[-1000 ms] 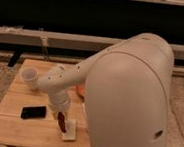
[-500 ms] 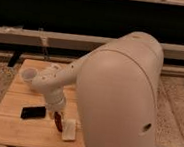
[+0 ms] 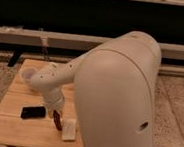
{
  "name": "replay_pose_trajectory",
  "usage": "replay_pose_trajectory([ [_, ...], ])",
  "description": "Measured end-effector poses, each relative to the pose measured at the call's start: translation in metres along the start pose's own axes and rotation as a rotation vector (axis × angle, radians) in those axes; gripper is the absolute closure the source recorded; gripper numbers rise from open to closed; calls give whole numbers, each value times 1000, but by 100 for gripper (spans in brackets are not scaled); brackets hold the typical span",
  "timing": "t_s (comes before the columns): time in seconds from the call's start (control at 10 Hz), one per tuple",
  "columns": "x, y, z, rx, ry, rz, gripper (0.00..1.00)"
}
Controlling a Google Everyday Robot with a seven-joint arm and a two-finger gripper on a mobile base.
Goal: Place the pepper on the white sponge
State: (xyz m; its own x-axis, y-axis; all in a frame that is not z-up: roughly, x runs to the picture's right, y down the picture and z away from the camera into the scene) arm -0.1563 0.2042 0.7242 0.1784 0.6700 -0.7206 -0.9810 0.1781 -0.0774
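The pepper is small, dark red and stands nearly upright at the tip of my gripper, just above the wooden table. The gripper hangs from the white arm and is shut on the pepper. The white sponge lies flat on the table right beside the pepper, on its right. The pepper is next to the sponge's left edge, not on top of it. My large white arm housing hides the right part of the table.
A black phone lies on the table left of the gripper. A thin pale upright object stands at the table's back edge. Gravel-like floor surrounds the table, and a dark wall with light rails runs behind.
The arm has swung a little to the left and fills about as much of the view as before. The gripper with the pepper stays beside the sponge, shifted slightly left.
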Motion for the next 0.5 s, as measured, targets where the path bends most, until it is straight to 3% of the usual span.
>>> replay_pose_trajectory([
  [0.2, -5, 5, -1, 1, 8, 5, 91],
  [0.5, 3, -23, 3, 6, 73, 62, 100],
])
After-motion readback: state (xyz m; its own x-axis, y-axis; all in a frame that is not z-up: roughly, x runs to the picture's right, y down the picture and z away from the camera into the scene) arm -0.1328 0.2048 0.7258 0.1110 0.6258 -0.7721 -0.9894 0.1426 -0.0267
